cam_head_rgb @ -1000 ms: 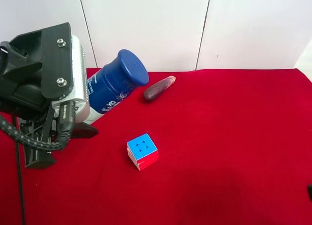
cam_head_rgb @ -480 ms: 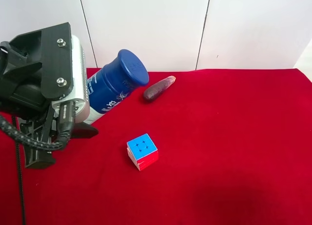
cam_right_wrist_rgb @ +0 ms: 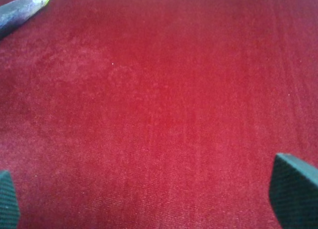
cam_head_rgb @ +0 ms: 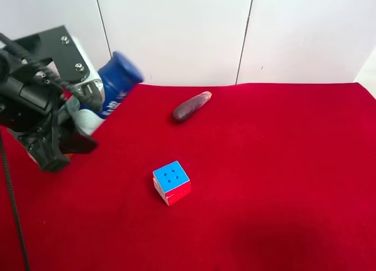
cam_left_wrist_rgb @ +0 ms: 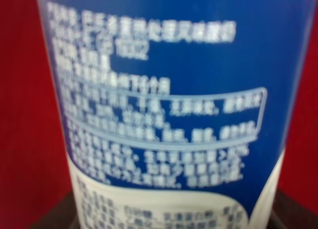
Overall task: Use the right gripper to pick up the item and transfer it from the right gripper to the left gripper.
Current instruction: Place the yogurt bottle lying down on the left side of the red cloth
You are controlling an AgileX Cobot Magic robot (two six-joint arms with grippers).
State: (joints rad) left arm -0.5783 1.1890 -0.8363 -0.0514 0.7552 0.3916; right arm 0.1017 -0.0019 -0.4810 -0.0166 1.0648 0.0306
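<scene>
The bottle (cam_head_rgb: 115, 83), white with a blue label and a dark blue cap, is held tilted above the red cloth at the exterior high view's left. The left gripper (cam_head_rgb: 79, 130), on the black arm with the silver-grey block, is shut on its white lower end. In the left wrist view the bottle (cam_left_wrist_rgb: 164, 90) fills the frame, with a dark finger (cam_left_wrist_rgb: 293, 211) beside its base. The right gripper (cam_right_wrist_rgb: 149, 196) is open and empty over bare red cloth; only its two fingertips (cam_right_wrist_rgb: 293, 189) show. It is out of the exterior high view.
A multicoloured cube (cam_head_rgb: 171, 182) sits on the red cloth (cam_head_rgb: 264, 165) near the middle. A dark brown-purple oblong vegetable (cam_head_rgb: 191, 106) lies near the back wall; its end also shows in the right wrist view (cam_right_wrist_rgb: 22, 8). White wall panels stand behind the table.
The left arm has swung back and to the view's left with the bottle, which now sits farther from the camera and more upright. The cube and vegetable have not moved.
</scene>
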